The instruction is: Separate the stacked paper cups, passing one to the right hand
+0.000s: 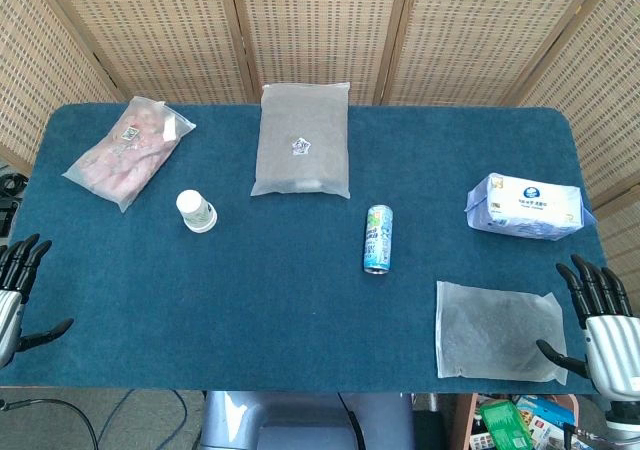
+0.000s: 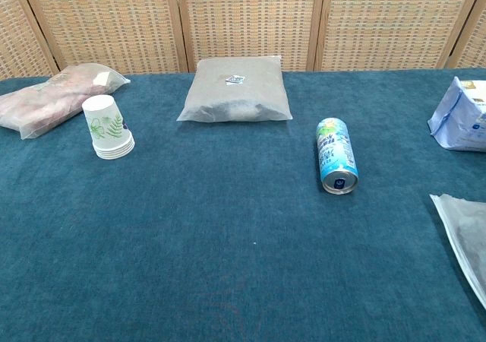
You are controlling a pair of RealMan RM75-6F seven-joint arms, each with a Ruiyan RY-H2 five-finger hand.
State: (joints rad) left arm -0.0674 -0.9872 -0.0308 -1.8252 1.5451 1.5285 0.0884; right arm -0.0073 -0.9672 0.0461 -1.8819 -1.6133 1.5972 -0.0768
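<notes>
The stacked paper cups point(image 1: 197, 211) point(image 2: 107, 127) stand upside down on the blue table, left of centre; they are white with a green leaf print. My left hand point(image 1: 17, 290) hovers at the table's near left edge, fingers spread, holding nothing. At the near right edge my right hand point(image 1: 595, 315) is likewise open with fingers apart. Both hands are far from the cups and neither shows in the chest view.
A pink packet point(image 1: 128, 151) lies at the far left, a grey bag point(image 1: 303, 139) at the back centre. A can point(image 1: 378, 238) lies on its side in the middle. A tissue pack point(image 1: 524, 207) and a flat grey pouch point(image 1: 497, 331) sit at the right.
</notes>
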